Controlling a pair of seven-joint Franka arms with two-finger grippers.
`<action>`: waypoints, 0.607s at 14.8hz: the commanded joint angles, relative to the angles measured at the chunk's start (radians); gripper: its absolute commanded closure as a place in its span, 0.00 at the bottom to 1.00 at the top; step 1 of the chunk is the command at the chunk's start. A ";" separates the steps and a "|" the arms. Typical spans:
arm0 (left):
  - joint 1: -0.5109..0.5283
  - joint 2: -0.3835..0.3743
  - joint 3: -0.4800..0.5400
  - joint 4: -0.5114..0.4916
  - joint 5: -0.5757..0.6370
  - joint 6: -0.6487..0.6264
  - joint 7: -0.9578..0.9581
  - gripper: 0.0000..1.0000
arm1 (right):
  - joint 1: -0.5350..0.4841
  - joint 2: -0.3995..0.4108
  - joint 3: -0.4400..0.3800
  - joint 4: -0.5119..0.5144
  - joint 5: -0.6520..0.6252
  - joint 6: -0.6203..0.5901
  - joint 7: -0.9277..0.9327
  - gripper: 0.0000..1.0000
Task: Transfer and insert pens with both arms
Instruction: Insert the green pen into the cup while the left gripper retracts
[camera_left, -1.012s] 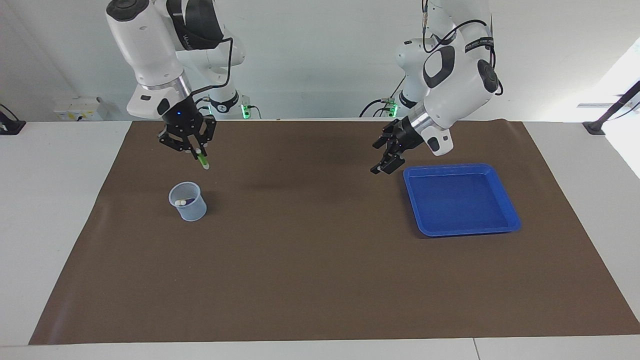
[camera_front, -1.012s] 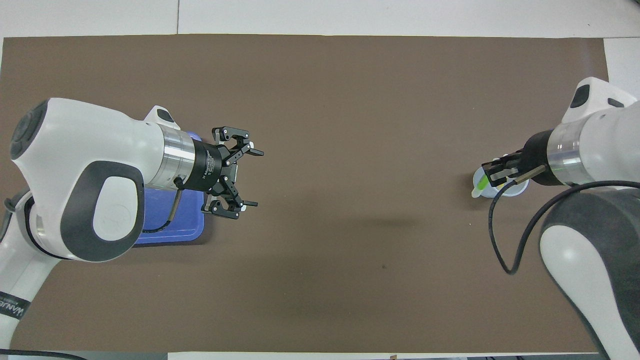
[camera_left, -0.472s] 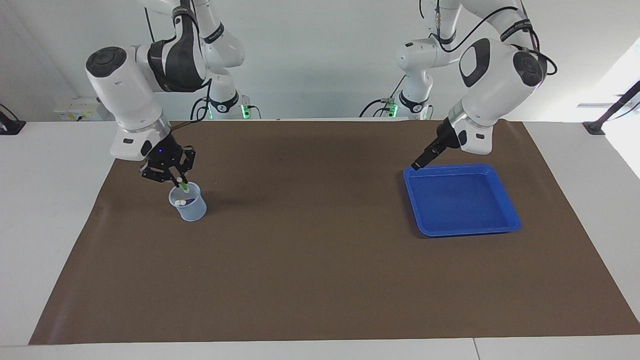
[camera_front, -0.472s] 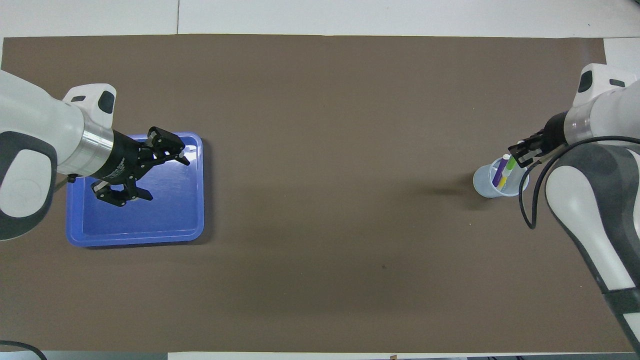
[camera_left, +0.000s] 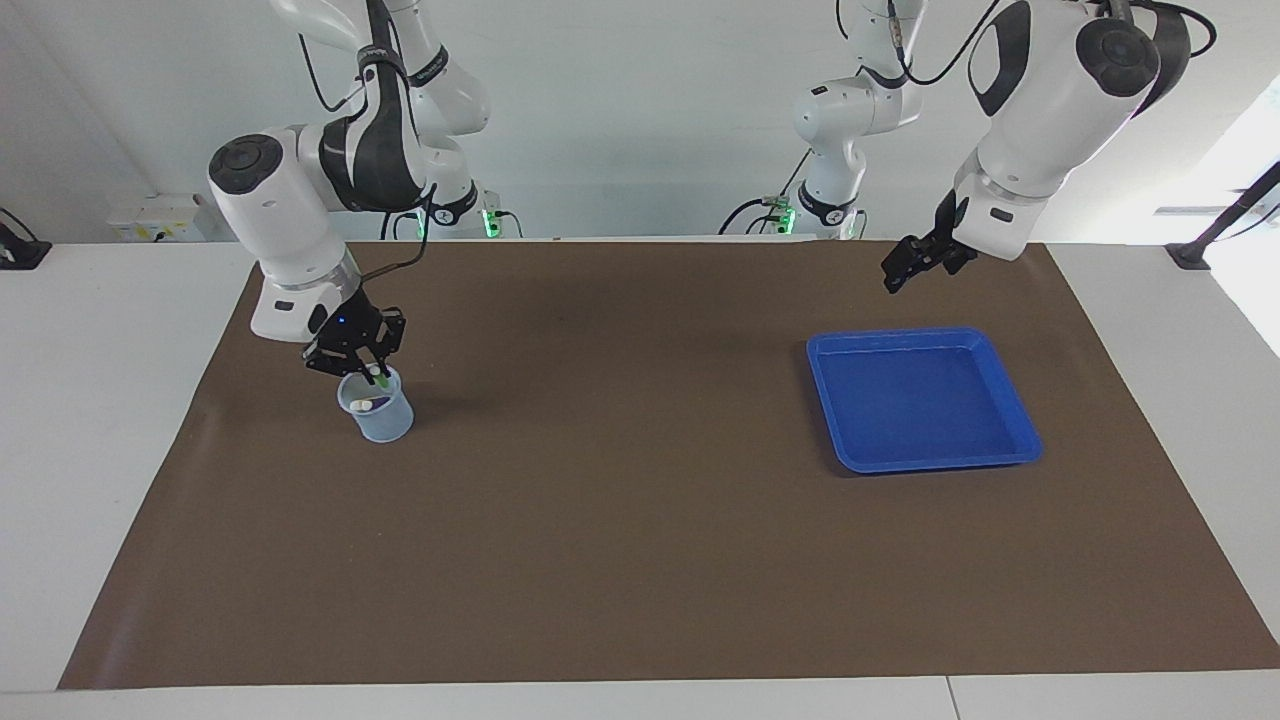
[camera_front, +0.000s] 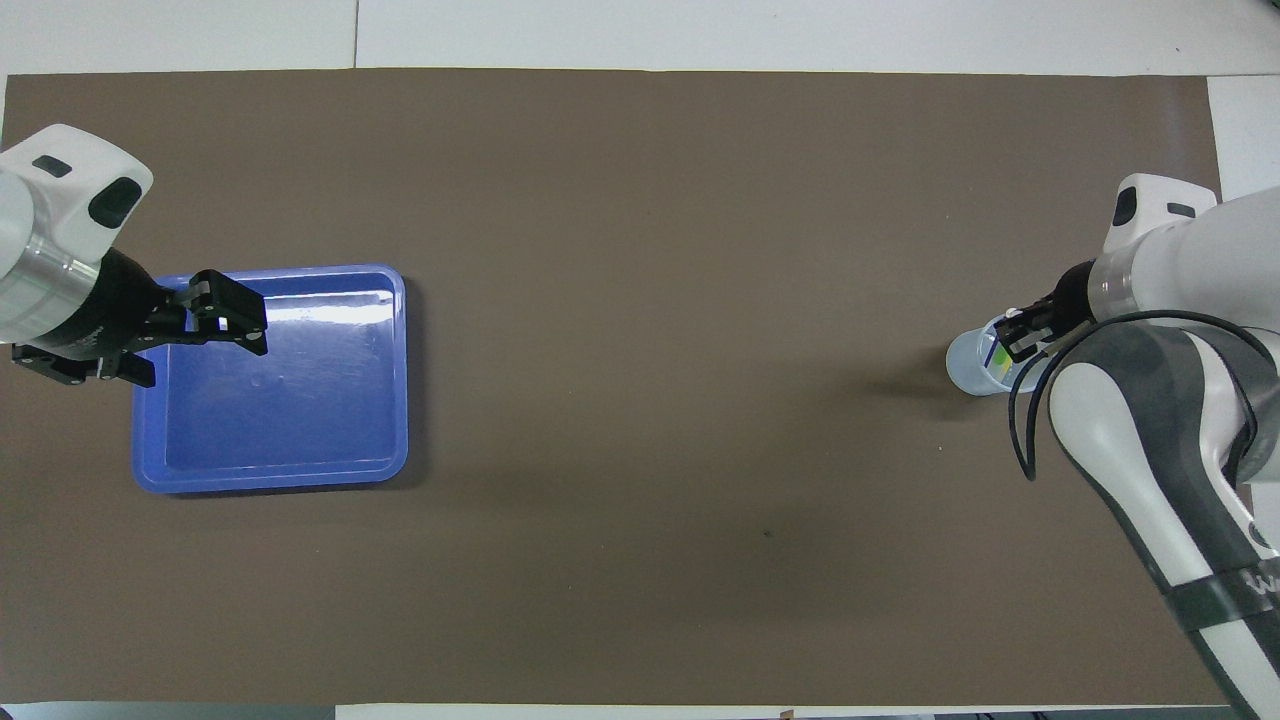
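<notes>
A translucent cup (camera_left: 386, 417) stands on the brown mat toward the right arm's end of the table. My right gripper (camera_left: 374, 371) is low over the cup's mouth, and the green pen (camera_left: 383, 379) stands in the cup right at its tip. Another pen's whitish cap (camera_left: 361, 404) also shows inside the cup. In the overhead view the right gripper (camera_front: 1021, 336) covers part of the cup (camera_front: 966, 366), with green and yellow pen colours (camera_front: 1000, 357) visible inside. My left gripper (camera_left: 900, 272) hangs high, open and holding nothing, and in the overhead view the left gripper (camera_front: 195, 340) overlaps the tray's edge.
A blue tray (camera_left: 920, 334) lies on the mat toward the left arm's end, and nothing shows in it; its rim (camera_front: 300, 480) is seen from above. The bases of my two arms, with green lights, stand at the robots' edge of the table.
My right gripper came down over the cup and the green pen went into it. The left arm lifted and pulled back from over the tray toward its own end.
</notes>
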 joint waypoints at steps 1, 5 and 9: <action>-0.007 0.021 0.037 0.091 0.028 -0.107 0.156 0.00 | -0.009 -0.031 0.007 -0.011 -0.015 0.003 -0.006 0.00; -0.239 -0.029 0.284 0.035 0.025 -0.141 0.311 0.00 | -0.019 -0.005 0.004 0.223 -0.015 -0.240 0.023 0.00; -0.312 -0.055 0.344 -0.035 0.022 -0.011 0.301 0.00 | -0.058 -0.004 0.004 0.472 -0.015 -0.532 0.134 0.00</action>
